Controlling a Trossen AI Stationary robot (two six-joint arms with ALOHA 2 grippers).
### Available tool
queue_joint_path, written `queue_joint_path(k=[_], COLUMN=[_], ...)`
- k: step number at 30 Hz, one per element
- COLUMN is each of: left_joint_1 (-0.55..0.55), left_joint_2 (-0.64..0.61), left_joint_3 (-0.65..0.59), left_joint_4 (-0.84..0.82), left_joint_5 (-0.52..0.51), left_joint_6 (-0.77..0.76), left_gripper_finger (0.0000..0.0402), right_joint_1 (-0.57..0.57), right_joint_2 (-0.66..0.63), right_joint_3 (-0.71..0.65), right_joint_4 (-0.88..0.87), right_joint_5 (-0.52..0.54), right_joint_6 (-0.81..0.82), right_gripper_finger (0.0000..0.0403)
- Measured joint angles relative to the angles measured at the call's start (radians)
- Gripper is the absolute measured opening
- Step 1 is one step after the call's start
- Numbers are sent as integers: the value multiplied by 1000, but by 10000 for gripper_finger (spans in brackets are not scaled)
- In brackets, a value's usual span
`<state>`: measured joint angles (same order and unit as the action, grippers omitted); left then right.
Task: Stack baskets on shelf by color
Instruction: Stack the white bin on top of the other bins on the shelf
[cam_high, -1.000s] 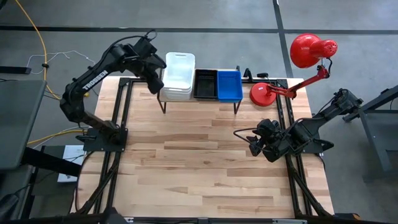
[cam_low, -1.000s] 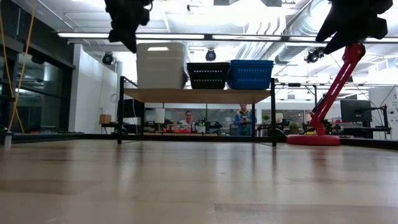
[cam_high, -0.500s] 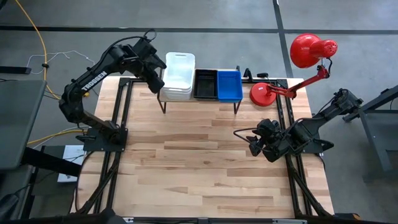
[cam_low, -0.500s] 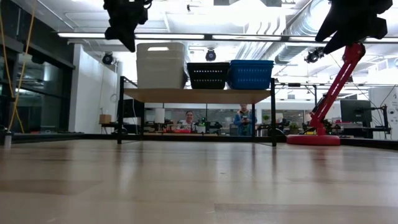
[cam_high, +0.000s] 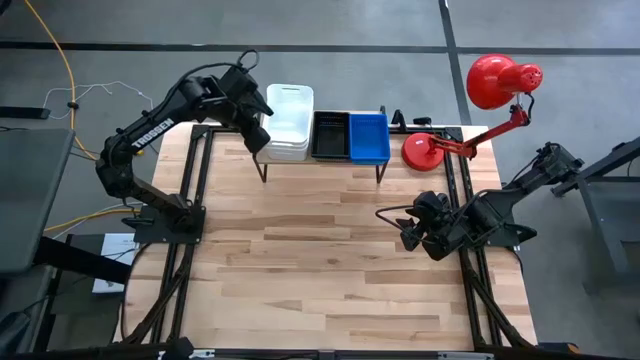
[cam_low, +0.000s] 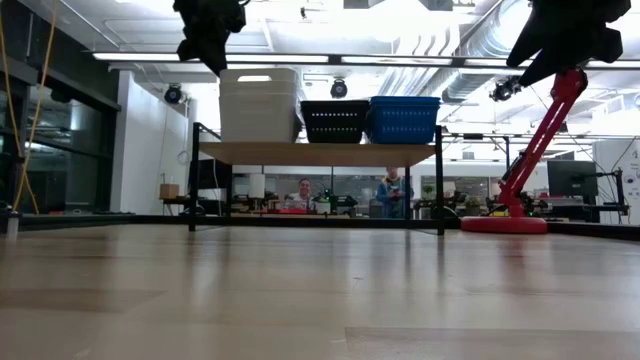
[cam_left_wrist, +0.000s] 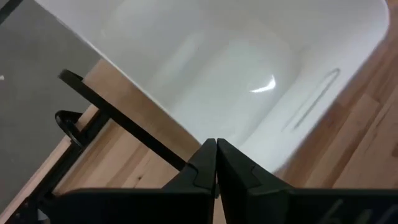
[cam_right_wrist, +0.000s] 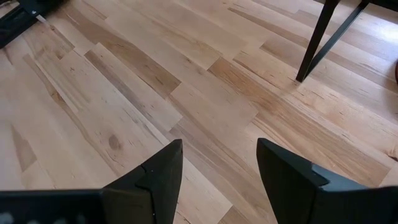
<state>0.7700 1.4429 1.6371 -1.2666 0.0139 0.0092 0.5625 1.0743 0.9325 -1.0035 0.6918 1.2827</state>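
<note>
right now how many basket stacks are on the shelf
3, side by side on the shelf: white stack nearest the left arm, black in the middle, blue nearest the lamp. How many baskets each stack holds can't be told.

From my left wrist camera, the left gripper sits at six o'clock with its two dark fingers pressed together, nothing between them. Past the tips, toward twelve to two o'clock, I see the white basket, its smooth interior glossy. A thin dark frame bar crosses at nine o'clock over light wood.
</note>
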Motion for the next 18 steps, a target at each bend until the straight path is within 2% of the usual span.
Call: queue_joint_path(k=[4,8,18], left_joint_1=[0,0,0], left_joint_2=[0,0,0], left_joint_3=[0,0,-8], left_joint_4=[-8,-8,21], left_joint_5=[-8,-73,-107], left_joint_6=[1,1,46], left_gripper_finger=[0,0,0], right_joint_1=[0,0,0], right_joint_2=[0,0,0], right_joint_3=[0,0,0], right_joint_4=[0,0,0], right_joint_5=[0,0,0], right_joint_6=[0,0,0], right_gripper_finger=[192,192,192])
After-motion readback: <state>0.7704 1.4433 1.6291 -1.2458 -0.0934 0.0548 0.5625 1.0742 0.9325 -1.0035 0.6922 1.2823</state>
